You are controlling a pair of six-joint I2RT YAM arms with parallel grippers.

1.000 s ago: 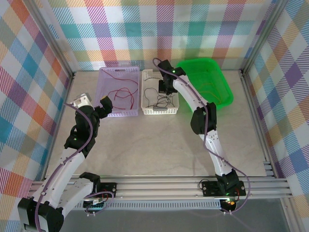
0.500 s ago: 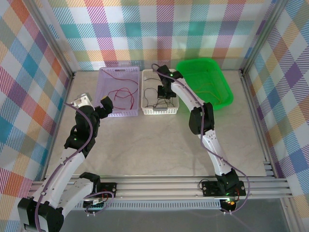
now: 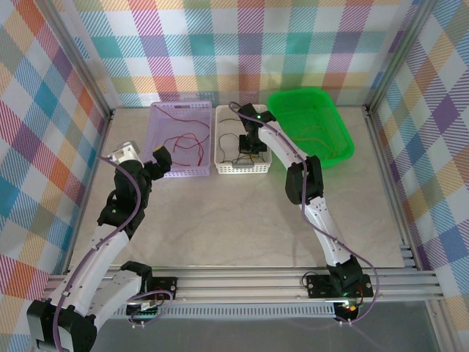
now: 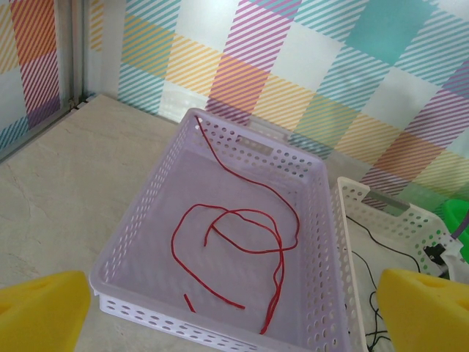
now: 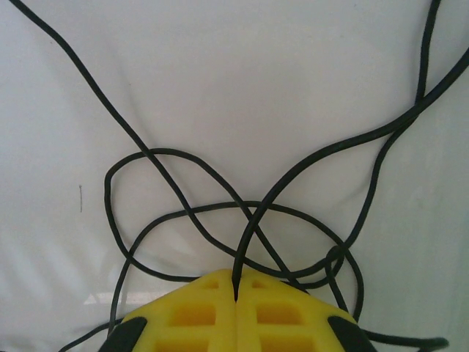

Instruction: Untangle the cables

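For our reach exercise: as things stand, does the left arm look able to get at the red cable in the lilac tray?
Probably yes. The left gripper is by the lilac tray's near rim, fingers open, with nothing between it and the red cable.

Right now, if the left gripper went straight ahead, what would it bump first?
Probably the checkered cloth wall behind the lilac basket; depth is hard to judge. The left gripper is open.

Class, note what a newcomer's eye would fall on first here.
The right claw pinches a strand of the tangled black cable in the white basket. Beside it, a red cable lies looped in the lilac basket, with a bright green tub on the other side.
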